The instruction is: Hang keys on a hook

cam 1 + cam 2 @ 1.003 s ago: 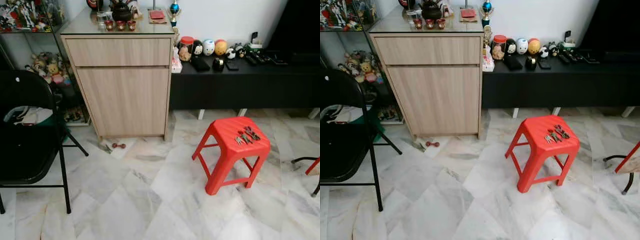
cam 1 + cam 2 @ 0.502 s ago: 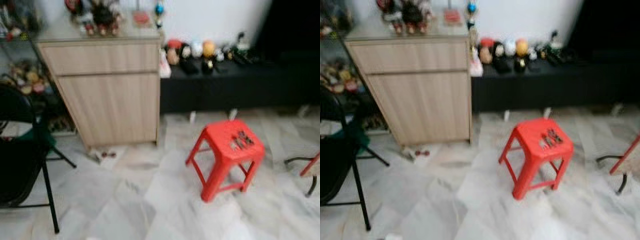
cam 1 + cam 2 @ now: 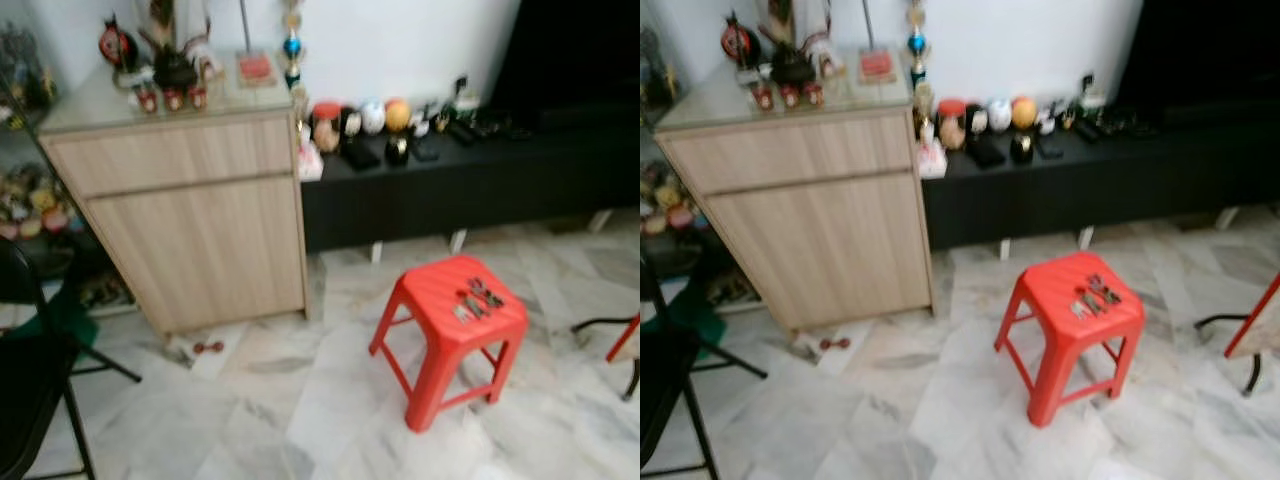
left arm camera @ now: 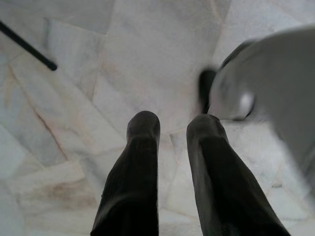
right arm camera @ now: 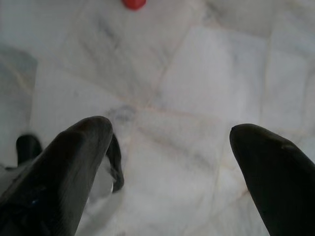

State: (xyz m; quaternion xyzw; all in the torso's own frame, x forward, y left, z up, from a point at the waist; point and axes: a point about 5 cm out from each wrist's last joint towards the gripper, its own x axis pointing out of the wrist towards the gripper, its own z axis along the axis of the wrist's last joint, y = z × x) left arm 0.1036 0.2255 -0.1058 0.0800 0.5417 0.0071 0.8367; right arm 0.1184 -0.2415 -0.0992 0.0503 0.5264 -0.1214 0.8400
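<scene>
Red stool (image 3: 450, 320) with keys (image 3: 474, 300) looms nearer; left end effector (image 4: 172, 128) narrowly parted, right end effector (image 5: 172, 135) wide, both empty.

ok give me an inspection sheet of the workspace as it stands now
surface: red plastic stool on the marble floor.
job's things: keys lie in a bunch on the stool's seat; no hook seen.
clutter: small red item on the floor by the wooden cabinet; figurines along the black bench.
grippers: left gripper hangs over bare floor, narrow gap, holding nothing; right gripper wide open over floor.
cables: nothing seen.
surroundings: black folding chair on the robot's left; white wall behind.
</scene>
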